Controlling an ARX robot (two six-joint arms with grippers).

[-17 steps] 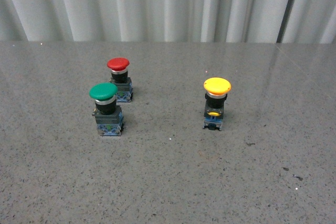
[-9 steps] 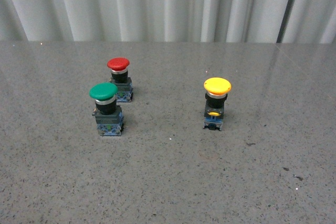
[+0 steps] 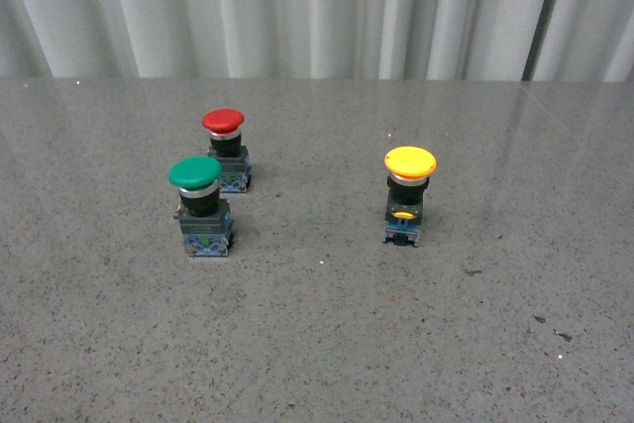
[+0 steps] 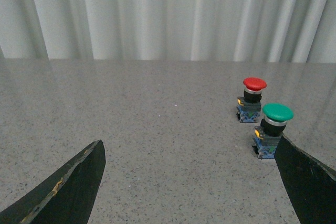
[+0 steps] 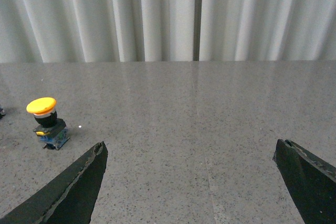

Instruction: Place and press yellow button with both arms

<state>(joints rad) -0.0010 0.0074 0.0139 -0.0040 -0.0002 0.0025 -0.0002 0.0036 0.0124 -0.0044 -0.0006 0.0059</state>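
The yellow button (image 3: 408, 191) stands upright on the grey table, right of centre in the front view, with a yellow cap, black body and blue-grey base. It also shows in the right wrist view (image 5: 46, 121), well off to one side of my right gripper (image 5: 190, 153). That gripper is open and empty, with its black fingers (image 5: 79, 187) spread wide over bare table. My left gripper (image 4: 189, 153) is open and empty too; the yellow button is not in its view. Neither arm shows in the front view.
A green-capped button (image 3: 201, 205) and a red-capped button (image 3: 226, 149) stand close together left of centre. Both show in the left wrist view, green (image 4: 272, 131) just beyond one finger, red (image 4: 252, 99) farther on. Grey curtains (image 3: 317, 7) hang behind the table's far edge.
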